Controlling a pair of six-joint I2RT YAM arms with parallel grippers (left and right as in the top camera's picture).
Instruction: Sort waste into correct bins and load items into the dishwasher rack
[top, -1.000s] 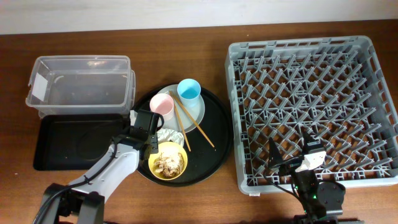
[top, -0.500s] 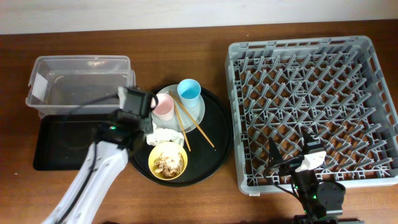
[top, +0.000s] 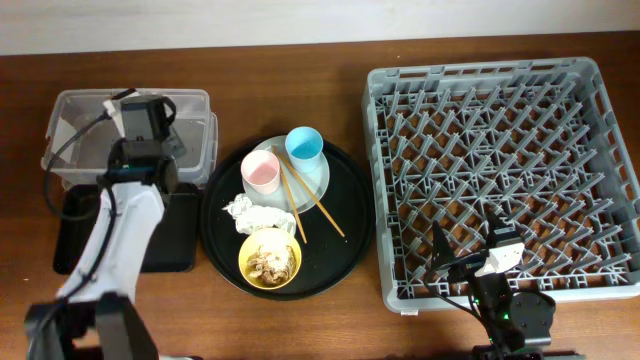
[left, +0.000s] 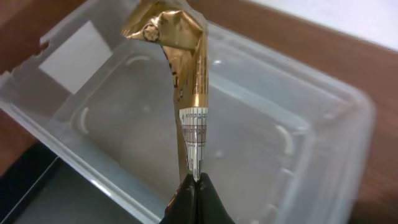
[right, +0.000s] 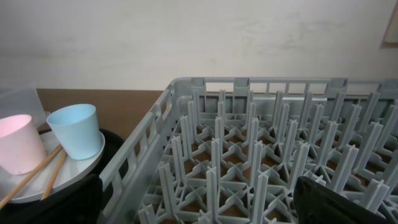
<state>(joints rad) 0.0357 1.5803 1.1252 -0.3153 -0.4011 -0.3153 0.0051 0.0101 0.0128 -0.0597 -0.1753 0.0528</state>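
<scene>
Right up close to the left wrist camera, the left gripper has its two jaws squeezed tight on the bottom end of the small brown-gold wrapper. A moment ago this arm was down at the round black tray, next to the napkin. Now it has swung over and holds the wrapper up in the air above the clear plastic tub. So I think the wrapper is ready to be let go into the tub, and it would be the first bit of waste sorted. The wrapper is shiny and gold, long and thin, crumpled at the top, with a little white patch of lines near the bottom. It hangs free and does not touch the tub. Just beside the tub lies the shallow black tray. A bit farther off, on the round tray, the white napkin has not moved, and the food scraps are in the yellow bowl. The pink cup, the blue cup and the chopsticks sit on the plate. Farthest away, the grey dishwasher rack has nothing in it, and the right gripper waits over its near edge with its jaws wide apart
</scene>
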